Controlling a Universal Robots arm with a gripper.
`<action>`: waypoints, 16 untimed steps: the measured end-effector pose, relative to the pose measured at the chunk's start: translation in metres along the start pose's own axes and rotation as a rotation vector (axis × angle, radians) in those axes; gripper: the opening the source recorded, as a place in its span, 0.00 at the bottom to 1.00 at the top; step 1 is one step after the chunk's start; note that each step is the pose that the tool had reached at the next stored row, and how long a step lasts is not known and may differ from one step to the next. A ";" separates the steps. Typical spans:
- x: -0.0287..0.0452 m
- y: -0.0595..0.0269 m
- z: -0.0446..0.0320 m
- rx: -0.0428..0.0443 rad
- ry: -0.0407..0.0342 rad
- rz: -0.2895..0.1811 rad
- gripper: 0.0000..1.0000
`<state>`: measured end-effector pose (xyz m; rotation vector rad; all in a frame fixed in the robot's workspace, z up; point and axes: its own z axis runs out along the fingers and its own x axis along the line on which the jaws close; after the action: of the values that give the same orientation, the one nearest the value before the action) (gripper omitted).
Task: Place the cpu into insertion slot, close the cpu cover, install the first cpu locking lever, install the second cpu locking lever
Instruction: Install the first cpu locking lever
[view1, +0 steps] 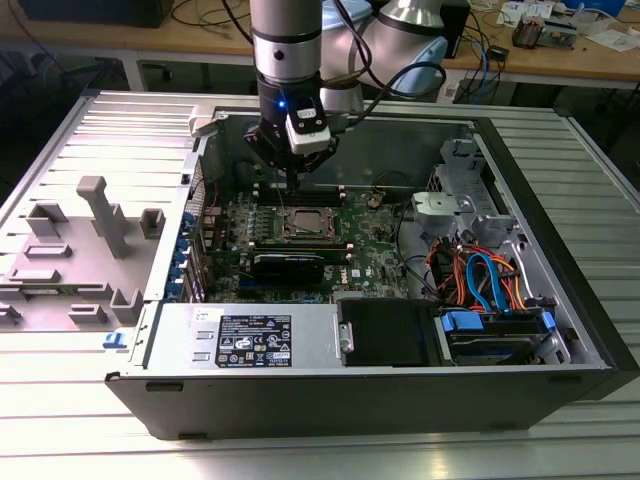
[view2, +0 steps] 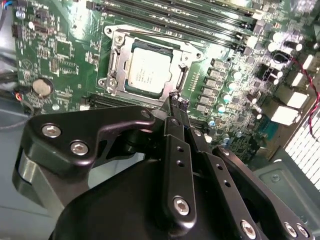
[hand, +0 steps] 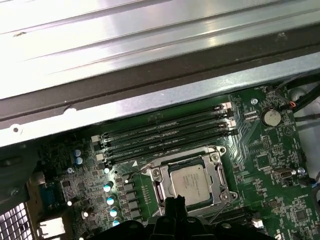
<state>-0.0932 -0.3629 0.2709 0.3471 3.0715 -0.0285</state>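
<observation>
gripper (view2: 177, 102) fingers are pressed together with nothing visible between them. the tip hangs low over the board (view2: 60, 55), just beside the socket and apparently not touching it. in the exterior view it sits just to the far side of the socket, above the memory slots (view1: 300, 190), inside the open case (view1: 560, 230).

cpu (view2: 150, 70) lies flat in the slot (view2: 173, 64), its pale face showing through the cut-out of the cover (view2: 116, 60), which looks folded down around it. levers are thin but visible, though i cannot tell whether either one is latched.

likely risks: a closed tip aimed at so thin a wire could slide off it and jab the cpu face, the memory slots or the row of capacitors (view2: 220, 95) close by. if the cover is not fully down, pressing a lever could bind it and load the chip unevenly. the case wall near the arm leaves little room for a sideways slip.
</observation>
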 end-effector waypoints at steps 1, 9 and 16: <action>0.0000 0.0000 0.0001 -0.0014 -0.0003 -0.026 0.11; 0.0005 -0.0001 0.0013 -0.0102 -0.0025 -0.197 0.11; 0.0079 -0.0017 0.0017 -0.0131 -0.0030 -0.240 0.11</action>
<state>-0.1012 -0.3629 0.2688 -0.0235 3.0892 -0.0180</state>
